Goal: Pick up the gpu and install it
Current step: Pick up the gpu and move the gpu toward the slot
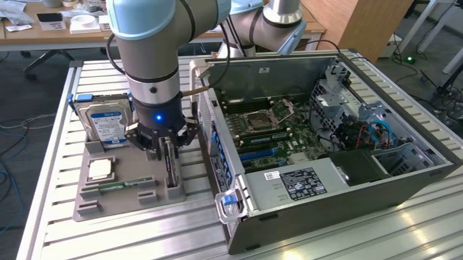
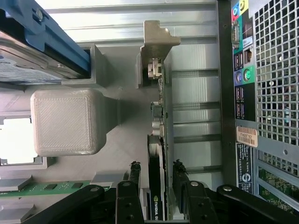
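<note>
The gpu (image 1: 171, 170) stands on edge in a slot of the grey holder tray (image 1: 119, 206), to the exterior view's left of the open computer case (image 1: 289, 187). In the wrist view the gpu (image 2: 157, 140) is a thin dark card with its silvery bracket (image 2: 156, 39) at the far end. My gripper (image 1: 168, 146) has come straight down over it. It (image 2: 156, 165) is open, with one black finger (image 2: 134, 175) on each side of the card and a narrow gap on both sides.
A hard drive with a blue-white label (image 1: 107, 123) stands upright at the back of the tray. A processor (image 1: 100, 169) and a green memory stick (image 1: 119, 186) lie in front. The case's rear panel (image 2: 271, 70) is close beside the card. The motherboard (image 1: 268, 130) lies exposed.
</note>
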Controlling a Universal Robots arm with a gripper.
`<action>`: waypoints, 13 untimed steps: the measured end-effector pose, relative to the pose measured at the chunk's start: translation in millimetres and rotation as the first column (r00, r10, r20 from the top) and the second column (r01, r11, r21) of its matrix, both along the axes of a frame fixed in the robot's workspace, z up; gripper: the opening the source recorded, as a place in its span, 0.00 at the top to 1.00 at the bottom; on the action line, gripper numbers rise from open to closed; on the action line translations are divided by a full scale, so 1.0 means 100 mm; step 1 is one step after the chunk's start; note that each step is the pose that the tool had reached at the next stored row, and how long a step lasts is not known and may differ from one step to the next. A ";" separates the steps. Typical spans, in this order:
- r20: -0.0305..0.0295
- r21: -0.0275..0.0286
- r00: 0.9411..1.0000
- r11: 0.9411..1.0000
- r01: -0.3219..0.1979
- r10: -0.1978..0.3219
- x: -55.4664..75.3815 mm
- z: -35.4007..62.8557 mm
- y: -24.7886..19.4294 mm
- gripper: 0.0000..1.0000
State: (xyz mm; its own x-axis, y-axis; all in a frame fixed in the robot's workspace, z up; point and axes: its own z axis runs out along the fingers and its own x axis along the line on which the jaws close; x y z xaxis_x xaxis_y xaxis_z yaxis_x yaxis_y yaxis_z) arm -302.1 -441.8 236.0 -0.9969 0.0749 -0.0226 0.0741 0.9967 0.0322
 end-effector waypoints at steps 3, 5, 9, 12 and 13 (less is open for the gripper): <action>0.001 0.001 1.000 1.000 0.000 0.000 0.00 -0.010 0.001 0.58; 0.000 0.000 1.000 1.000 0.000 0.000 0.00 -0.019 0.001 0.58; 0.000 0.000 1.000 1.000 0.000 0.000 0.00 -0.031 0.000 0.58; 0.000 0.000 1.000 1.000 0.000 0.000 0.00 -0.032 0.001 0.58; 0.000 0.000 1.000 1.000 0.000 0.000 0.00 -0.032 0.001 0.58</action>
State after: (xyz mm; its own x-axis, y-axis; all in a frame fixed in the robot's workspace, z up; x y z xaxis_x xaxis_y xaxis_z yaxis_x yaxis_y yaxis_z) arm -302.1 -441.7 232.8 -0.9969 0.0750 -0.0228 0.0742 0.9967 0.0325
